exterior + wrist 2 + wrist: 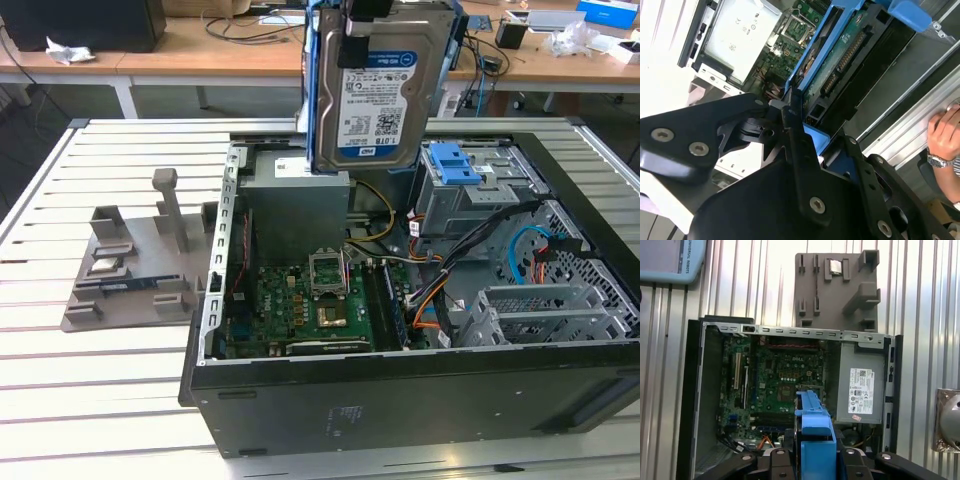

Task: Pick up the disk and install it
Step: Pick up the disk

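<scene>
Gripper is clamped on the disk, its black linkage fingers pinching the blue plastic frame at the upper edge. The disk hangs upright from the tool: a flat silver rectangle, white-and-blue barcode label facing the exterior view, clear of everything else. In the second wrist view its green circuit-board underside and connector row show between the blue rails. Directly below the tool is the open computer case, a black sheet-metal tower on its side. Under the disk's lower edge is the grey boxy power supply, with the green motherboard and its square socket just beyond. Off to one side of the tool, lower down, is the perforated metal drive cage, topped by a blue plastic latch, with orange, blue and black cables looping past it. Outside the case, well apart from the tool, a matte grey moulded fixture plate lies on the white slatted table. A person's hand wearing a metal wristwatch rests at the table edge.
</scene>
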{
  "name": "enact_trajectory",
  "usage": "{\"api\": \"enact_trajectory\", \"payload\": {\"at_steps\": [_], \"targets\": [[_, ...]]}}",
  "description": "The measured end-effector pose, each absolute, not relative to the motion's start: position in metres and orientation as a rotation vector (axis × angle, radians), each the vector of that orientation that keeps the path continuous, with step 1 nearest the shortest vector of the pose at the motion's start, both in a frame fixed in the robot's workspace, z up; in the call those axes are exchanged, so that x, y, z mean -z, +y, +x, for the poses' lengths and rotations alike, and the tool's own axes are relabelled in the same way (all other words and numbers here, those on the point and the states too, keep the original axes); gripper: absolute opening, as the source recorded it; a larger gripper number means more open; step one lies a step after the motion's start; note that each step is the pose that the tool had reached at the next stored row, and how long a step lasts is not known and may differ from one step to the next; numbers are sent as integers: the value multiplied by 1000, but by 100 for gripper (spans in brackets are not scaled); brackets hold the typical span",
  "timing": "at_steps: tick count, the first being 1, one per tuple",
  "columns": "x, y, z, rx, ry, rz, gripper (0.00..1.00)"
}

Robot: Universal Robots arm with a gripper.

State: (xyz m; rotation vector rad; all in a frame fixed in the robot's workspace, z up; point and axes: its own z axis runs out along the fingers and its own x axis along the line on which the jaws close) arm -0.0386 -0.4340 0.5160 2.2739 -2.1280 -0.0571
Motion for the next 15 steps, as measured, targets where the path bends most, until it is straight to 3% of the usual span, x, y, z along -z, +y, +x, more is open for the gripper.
{"api": "enact_trajectory", "payload": {"at_steps": [15], "targets": [[-510, -451, -29, 57, -2128, 2274, 37]]}}
